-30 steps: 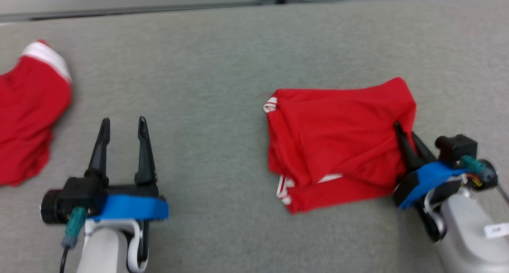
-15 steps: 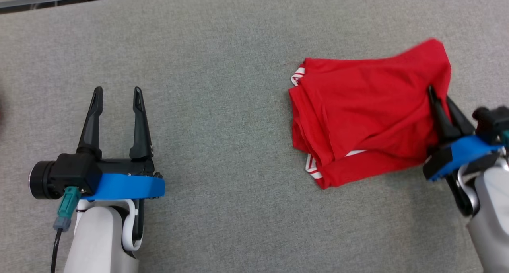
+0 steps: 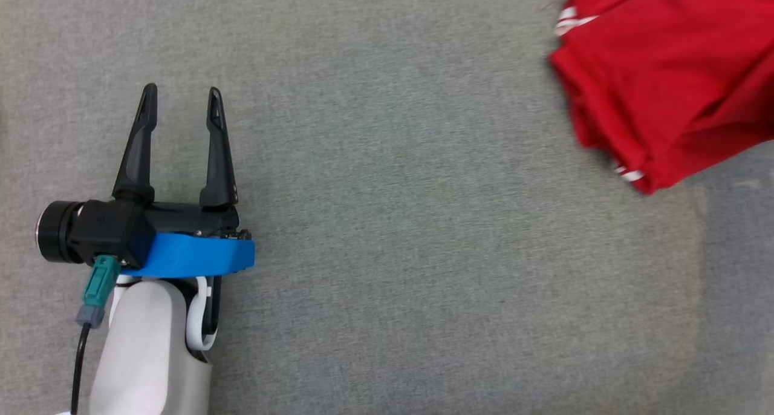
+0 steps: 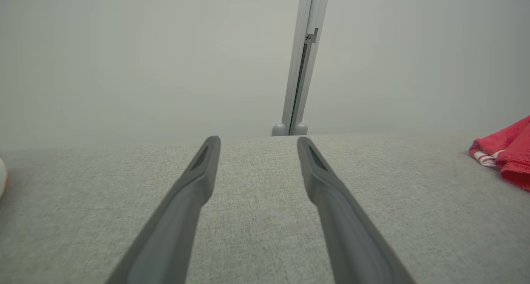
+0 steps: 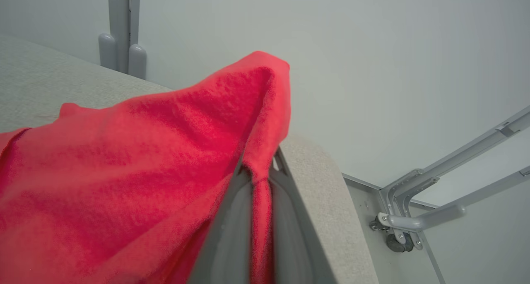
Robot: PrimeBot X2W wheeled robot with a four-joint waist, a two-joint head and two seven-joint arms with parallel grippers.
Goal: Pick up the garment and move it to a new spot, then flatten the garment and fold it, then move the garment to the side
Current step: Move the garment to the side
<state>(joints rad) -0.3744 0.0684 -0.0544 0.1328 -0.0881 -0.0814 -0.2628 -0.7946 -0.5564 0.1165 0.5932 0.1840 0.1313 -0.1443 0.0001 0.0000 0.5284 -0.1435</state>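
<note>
Folded red garment (image 3: 671, 76) with white stripes, upper right in head view, near desk (image 3: 423, 251) corner; right tool (image 5: 260, 170) clamped on its raised edge; left tool (image 3: 182, 91) fingers apart, empty.

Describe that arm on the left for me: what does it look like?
The left gripper has two long, tapering black fingers on a black block with a round camera barrel, above a bright blue band. A teal plug with a black cable hangs beside the pale, rounded forearm.

Grey fabric surface (image 3: 423, 251) under red garment (image 3: 665, 82)
</note>
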